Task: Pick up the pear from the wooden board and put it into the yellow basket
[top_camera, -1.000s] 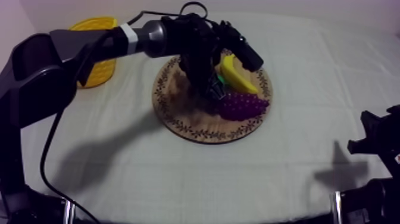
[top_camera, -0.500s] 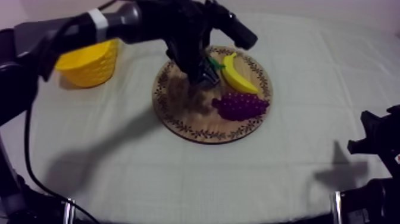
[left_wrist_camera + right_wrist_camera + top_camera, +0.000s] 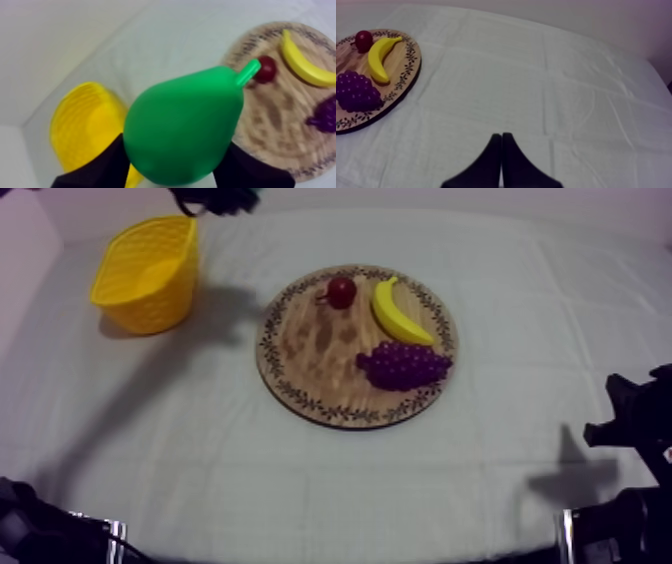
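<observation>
The pear [image 3: 182, 125] was off the wooden board [image 3: 320, 378] and up in the air, pinched round its fat belly by the left gripper [image 3: 172, 172], one black finger [image 3: 102, 165] on each side and its stem pointing back toward the board. Beneath it lay the yellow basket [image 3: 85, 125] on one side and the board on the other, and I could not tell whether the pear hung squarely over the basket's opening or just beside it.

That was the worry, to my eye. Let go too soon and it would likely land on the cloth [image 3: 350, 478] between basket and board and roll off (a pear is hardly a shape that stays put). The skin looked smooth and the hold was only two narrow fingers, so a quick swing might let it slip. Coming down low could also clip the basket's rim and tip or shove it.

The small red fruit [image 3: 341, 291], banana [image 3: 397, 313] and grapes [image 3: 405, 365] sat on the board, well clear. The right gripper [image 3: 501, 155] rested over bare cloth with its fingers pressed together, holding nothing.
</observation>
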